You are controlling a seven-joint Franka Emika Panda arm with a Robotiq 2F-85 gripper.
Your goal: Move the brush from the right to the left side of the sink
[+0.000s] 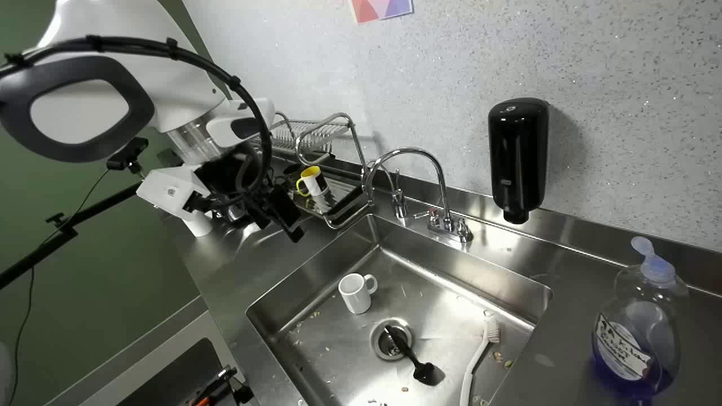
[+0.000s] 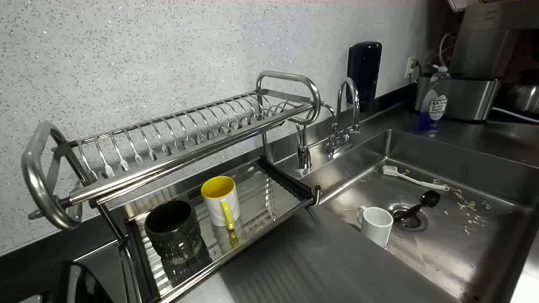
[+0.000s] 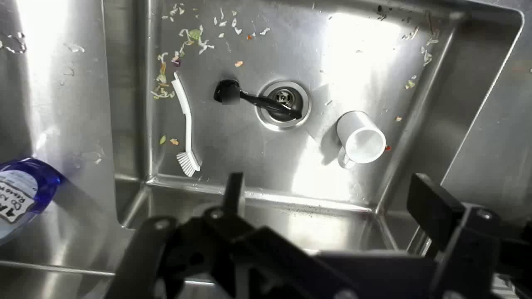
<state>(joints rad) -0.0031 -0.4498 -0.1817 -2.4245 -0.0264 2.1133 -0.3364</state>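
1. White dish brush (image 3: 188,120): on the sink (image 3: 241,153) floor, near the side wall (image 3: 128,104), across the drain (image 3: 284,97) from the white mug (image 3: 359,137).
2. Tool (image 3: 328,189): spread wide, without load.
3. Likely risk: missed pinch, from slimness.
4. Possible risk: knock against the side wall, from tight clearance.
5. Possible risk: toppled white mug or dragged black utensil (image 3: 262,101), from low crossing.

- In an exterior view, the white arm (image 1: 180,90) reaches in from the upper left.
- At its lower end, the wrist (image 1: 221,131) leads down to the black gripper (image 3: 326,195), which slants downward and toward the right of that view.
- In the wrist view, the two fingers (image 3: 432,203) stand wide apart, facing each other.
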